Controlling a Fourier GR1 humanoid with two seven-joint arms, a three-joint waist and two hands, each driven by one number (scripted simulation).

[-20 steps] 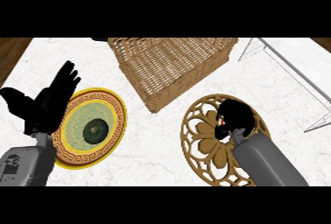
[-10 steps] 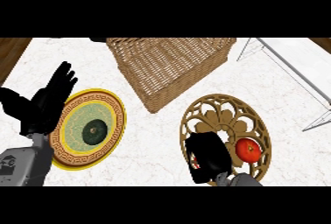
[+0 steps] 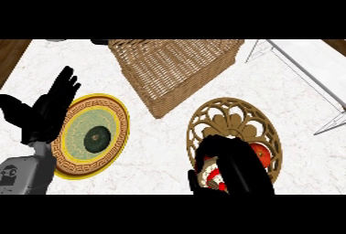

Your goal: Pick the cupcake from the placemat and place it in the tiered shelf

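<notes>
The cupcake point(image 3: 261, 154), red with white showing, is held in my right hand above the near part of the round gold openwork placemat point(image 3: 226, 114) at the lower right of the head view. My right hand point(image 3: 233, 170) comes in from the lower edge with its fingers curled over the cupcake, hiding most of it; its red and white show on the left of the fingers, and the red on the right is a tomato on the placemat. The tiered shelf point(image 3: 304, 68) is a thin white frame at the upper right, well beyond the placemat. My left hand point(image 3: 47, 114) rests open at the left edge, fingers up.
A yellow-rimmed plate point(image 3: 101, 116) with a green centre lies beside my left hand. A large wicker basket point(image 3: 175, 68) stands at the top middle, between the plate and the shelf. The counter is white marble.
My right hand has pulled back from the far part of the placemat to its near edge and brought along the cupcake, which now shows red beside the fingers. The left hand has not moved.
</notes>
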